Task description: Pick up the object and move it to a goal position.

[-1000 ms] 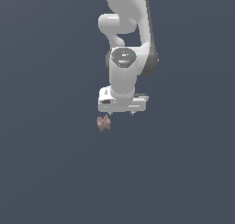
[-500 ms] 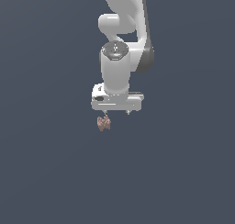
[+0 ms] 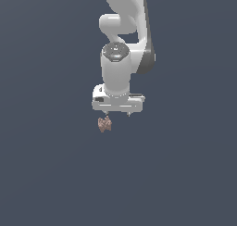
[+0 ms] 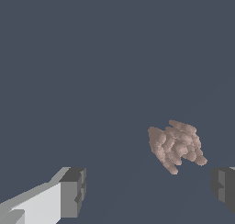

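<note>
My gripper (image 4: 146, 193) hangs with its 2 fingers (image 4: 72, 192) spread wide and holding nothing, the object (image 4: 176, 145) lying loose on the floor nearer one finger than the other, so closing now could, I judge, knock it sideways instead of pinching it.

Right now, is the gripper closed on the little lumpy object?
No. In the wrist view the fingers stand wide apart, and the object lies between them, touching neither.

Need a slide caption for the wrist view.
Open gripper above the lumpy object, fingers not yet touching it.
</note>
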Available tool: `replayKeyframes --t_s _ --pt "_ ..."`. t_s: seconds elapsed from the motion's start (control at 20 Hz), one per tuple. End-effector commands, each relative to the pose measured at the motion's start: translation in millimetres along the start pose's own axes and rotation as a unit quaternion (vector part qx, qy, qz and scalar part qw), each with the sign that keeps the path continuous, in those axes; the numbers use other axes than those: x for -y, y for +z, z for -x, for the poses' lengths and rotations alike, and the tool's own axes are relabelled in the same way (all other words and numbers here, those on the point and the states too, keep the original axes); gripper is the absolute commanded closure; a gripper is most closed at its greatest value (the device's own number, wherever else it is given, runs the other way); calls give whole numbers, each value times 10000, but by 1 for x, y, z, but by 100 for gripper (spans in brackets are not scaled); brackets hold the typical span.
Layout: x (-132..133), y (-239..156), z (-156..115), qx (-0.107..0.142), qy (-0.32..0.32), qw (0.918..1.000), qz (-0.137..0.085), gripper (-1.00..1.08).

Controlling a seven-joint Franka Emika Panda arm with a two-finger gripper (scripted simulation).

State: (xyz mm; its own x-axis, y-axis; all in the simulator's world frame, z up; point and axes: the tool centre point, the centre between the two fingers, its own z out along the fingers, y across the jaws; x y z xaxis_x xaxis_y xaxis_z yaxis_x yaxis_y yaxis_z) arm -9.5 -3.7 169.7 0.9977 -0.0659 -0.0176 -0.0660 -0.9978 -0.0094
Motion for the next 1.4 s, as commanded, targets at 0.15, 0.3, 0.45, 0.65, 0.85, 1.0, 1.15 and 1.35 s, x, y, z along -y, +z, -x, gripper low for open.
replayKeyframes --t_s 0.15,0.3,0.45,0.65,0.85,1.0,1.15,1.35 --pt "-4 5 1 1 369 9993 -9 -92" --pt "-7 8 1 1 666 9978 -15 -92" --pt "-11 13 2 0 1029 9947 -21 -92" --pt "-17 20 3 -2 1613 9869 -29 -92" --pt "-24 27 4 -6 2225 9749 -34 -92" --pt "-29 33 6 -10 2679 9634 -36 -92" --pt "-35 38 7 -15 3128 9498 -36 -92" --pt "-42 45 9 -26 3716 9284 -34 -92"
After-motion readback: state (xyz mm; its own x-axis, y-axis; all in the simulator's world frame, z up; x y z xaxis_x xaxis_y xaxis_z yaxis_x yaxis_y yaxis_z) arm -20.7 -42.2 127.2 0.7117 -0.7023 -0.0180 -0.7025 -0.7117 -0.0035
